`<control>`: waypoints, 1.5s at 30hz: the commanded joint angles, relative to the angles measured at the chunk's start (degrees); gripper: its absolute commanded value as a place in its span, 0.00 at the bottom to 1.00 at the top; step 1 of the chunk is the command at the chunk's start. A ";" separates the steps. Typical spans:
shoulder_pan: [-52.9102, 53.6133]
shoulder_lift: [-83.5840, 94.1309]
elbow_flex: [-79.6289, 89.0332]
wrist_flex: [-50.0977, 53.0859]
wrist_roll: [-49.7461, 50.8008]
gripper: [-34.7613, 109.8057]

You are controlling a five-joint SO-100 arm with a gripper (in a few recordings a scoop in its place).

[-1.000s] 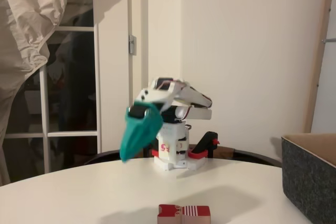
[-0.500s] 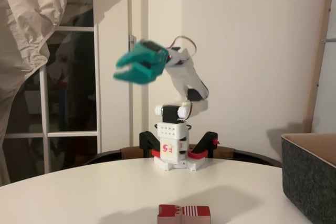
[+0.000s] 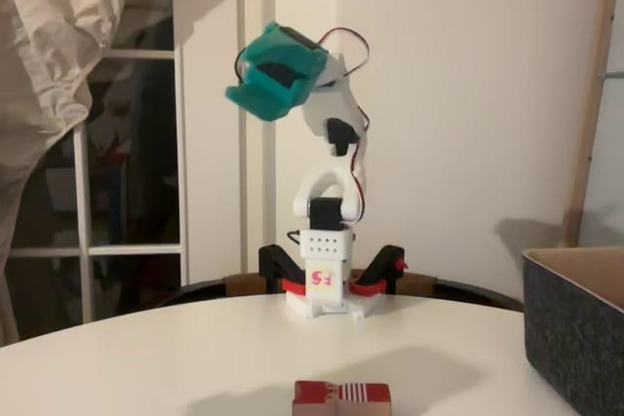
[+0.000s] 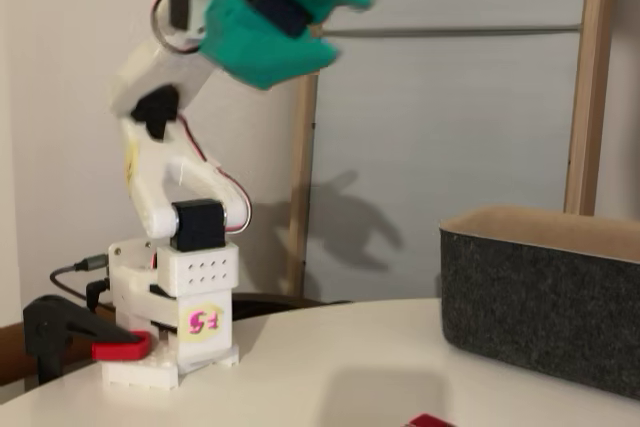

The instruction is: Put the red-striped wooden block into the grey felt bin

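The smooth teal plastic gripper [image 3: 255,94] is raised high at 11 o'clock, fingers slightly apart, holding nothing. The small red-striped wooden block [image 3: 341,398] lies on the round white table [image 3: 146,367] at 6 o'clock. The thick-walled charcoal-grey felt bin [image 4: 540,312] stands at 3 o'clock.

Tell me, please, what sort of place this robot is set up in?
Probably a room in a home: a round white table, a glazed door with crumpled cloth hanging beside it, plain walls.

The arm has unfolded upward, lifting the tool [image 3: 255,96] high above its base.
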 commanded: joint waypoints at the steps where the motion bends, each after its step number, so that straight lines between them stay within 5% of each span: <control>1: -3.60 -6.59 -3.34 -4.48 0.00 0.33; 7: -11.51 -16.61 -5.89 -2.81 -11.87 0.31; 13: -15.47 -23.20 -11.07 22.15 -32.17 0.41; 19: -19.78 -29.88 -16.70 46.05 -45.53 0.40; 30: -24.61 -36.91 -23.99 65.30 -50.89 0.44; 45: -23.03 -57.57 -37.53 62.40 -47.81 0.49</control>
